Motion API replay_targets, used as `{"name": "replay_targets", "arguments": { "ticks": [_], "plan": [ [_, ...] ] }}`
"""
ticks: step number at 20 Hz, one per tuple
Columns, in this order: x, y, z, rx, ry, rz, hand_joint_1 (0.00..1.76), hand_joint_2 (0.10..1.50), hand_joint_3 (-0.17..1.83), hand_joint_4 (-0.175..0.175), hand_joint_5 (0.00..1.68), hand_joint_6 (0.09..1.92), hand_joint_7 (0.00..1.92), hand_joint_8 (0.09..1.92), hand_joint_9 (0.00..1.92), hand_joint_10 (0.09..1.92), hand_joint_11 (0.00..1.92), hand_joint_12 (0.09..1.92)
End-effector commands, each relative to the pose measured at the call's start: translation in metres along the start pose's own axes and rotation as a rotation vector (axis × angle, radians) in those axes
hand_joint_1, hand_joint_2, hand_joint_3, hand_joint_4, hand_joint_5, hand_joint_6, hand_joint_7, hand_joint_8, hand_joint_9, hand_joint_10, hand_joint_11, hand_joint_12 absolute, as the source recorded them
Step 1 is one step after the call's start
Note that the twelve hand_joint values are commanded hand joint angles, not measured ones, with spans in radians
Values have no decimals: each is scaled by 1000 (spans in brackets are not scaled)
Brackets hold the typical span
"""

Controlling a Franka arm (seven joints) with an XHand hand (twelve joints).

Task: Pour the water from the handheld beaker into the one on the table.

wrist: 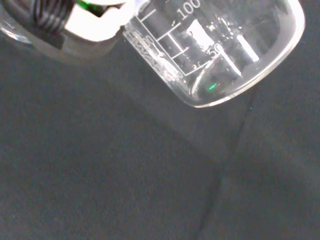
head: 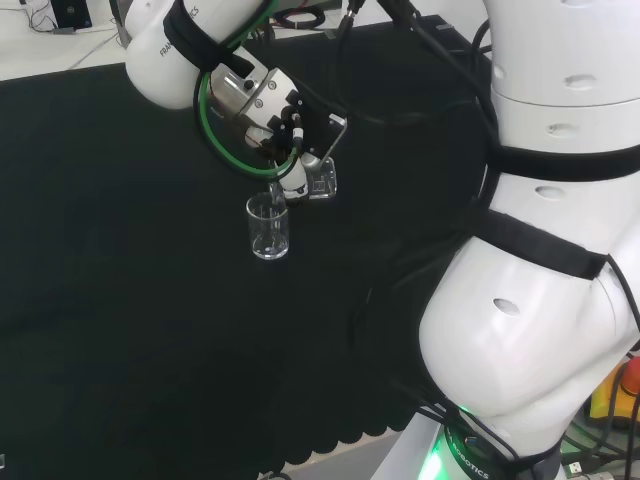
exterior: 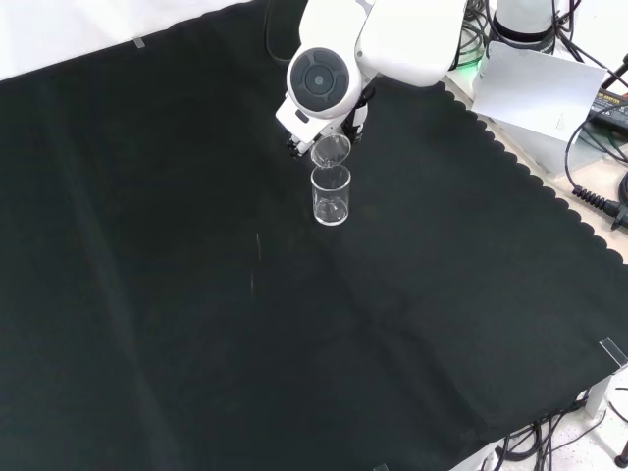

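A clear glass beaker (head: 268, 227) stands upright on the black cloth, also seen near the middle top of the front view as the table beaker (exterior: 331, 194). Just above its rim the handheld beaker (exterior: 331, 150) hangs tilted, mouth toward it. In the head view the hand (head: 285, 135) reaches down from the arm, its fingers curled round that tilted beaker (head: 320, 180). Close up in the wrist view, the held beaker (wrist: 215, 50) shows printed scale marks and droplets on the glass. How much water either beaker holds I cannot tell.
The arm's white link with a round grey cap (exterior: 319, 83) stands in front of the hand in the front view. Big white arm links (head: 540, 300) take up the head view's right. The cloth's scalloped edge (exterior: 549, 191) runs along the right, with cables and a white sheet (exterior: 535, 88) beyond.
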State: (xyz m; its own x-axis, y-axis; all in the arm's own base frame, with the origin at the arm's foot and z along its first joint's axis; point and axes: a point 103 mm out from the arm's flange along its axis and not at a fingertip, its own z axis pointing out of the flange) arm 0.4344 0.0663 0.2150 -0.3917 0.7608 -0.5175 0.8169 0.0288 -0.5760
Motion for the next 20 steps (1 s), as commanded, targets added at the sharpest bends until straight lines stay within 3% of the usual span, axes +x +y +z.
{"name": "replay_targets", "arguments": {
  "ticks": [1,20],
  "plan": [
    [1,0,-1,13,-15,8,1323,1015,-175,-136,1480,87,1513,294,1533,688,1331,911],
    [0,1,-5,53,-46,34,1323,1015,-175,-139,1480,87,1516,288,1534,690,1336,912]
  ]
}}
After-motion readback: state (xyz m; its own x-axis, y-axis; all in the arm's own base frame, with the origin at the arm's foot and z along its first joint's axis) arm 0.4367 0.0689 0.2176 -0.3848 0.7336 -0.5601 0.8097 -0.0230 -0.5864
